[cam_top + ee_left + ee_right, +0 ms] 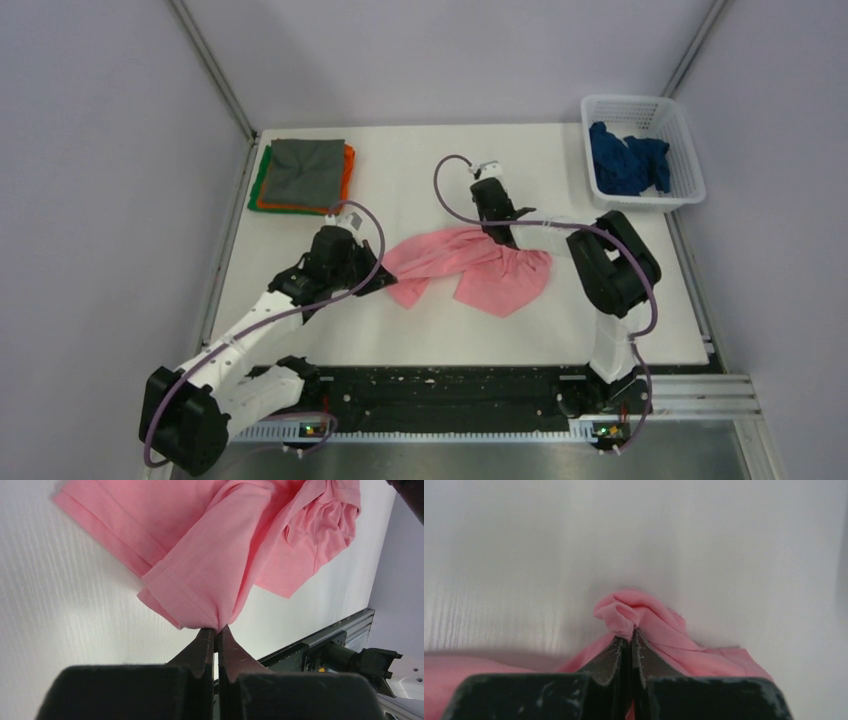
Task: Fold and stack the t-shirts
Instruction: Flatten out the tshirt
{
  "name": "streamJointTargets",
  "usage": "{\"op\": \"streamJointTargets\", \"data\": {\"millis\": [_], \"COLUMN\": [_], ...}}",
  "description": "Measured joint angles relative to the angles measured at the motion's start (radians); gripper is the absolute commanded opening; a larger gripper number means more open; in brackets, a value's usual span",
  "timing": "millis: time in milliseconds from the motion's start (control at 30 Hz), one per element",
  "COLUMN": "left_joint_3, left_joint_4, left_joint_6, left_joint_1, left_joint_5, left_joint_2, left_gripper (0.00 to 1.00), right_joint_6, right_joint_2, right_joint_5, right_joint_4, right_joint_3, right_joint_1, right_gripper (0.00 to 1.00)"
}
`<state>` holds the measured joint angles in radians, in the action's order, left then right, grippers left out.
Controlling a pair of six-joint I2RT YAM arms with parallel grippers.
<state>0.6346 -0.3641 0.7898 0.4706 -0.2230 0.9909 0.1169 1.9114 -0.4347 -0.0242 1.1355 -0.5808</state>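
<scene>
A light pink t-shirt (470,265) lies crumpled in the middle of the white table. My left gripper (383,277) is shut on a hemmed corner of the pink t-shirt (200,575) at its left end. My right gripper (507,238) pinches a bunched fold of the pink t-shirt (634,612) at its far edge, jaws shut on the cloth. A dark blue t-shirt (626,160) sits bundled in the white mesh basket (688,170). Folded grey (305,168), orange (347,172) and green (259,180) t-shirts make a stack at the back left.
The basket stands at the table's back right corner. A black rail (450,390) with the arm bases runs along the near edge. Grey walls close in the left, back and right sides. The right arm's elbow (612,265) rises beside the pink shirt.
</scene>
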Motion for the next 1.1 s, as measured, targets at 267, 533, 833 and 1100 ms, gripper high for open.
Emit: {"op": "streamJointTargets", "data": {"millis": [267, 533, 833, 1100], "left_joint_3": [0.093, 0.326, 0.563, 0.601], "left_joint_4": [-0.114, -0.155, -0.216, -0.237], "left_joint_6": [-0.03, -0.087, -0.156, -0.185], "left_joint_1": [0.0, 0.0, 0.001, 0.001], "left_joint_5": [0.091, 0.331, 0.586, 0.641], "left_joint_2": [-0.09, -0.365, -0.535, -0.575], "left_gripper": [0.0, 0.0, 0.0, 0.0], "right_joint_6": [0.016, -0.019, -0.057, -0.117], "right_joint_2": [-0.211, -0.808, -1.108, -1.133], "right_joint_5": [-0.169, -0.211, -0.21, -0.216], "right_joint_4": [0.063, 0.124, 0.198, 0.257], "right_joint_3": [-0.005, 0.074, 0.277, 0.373], "right_joint_1": [0.0, 0.0, 0.0, 0.0], "right_gripper": [0.0, 0.0, 0.0, 0.0]}}
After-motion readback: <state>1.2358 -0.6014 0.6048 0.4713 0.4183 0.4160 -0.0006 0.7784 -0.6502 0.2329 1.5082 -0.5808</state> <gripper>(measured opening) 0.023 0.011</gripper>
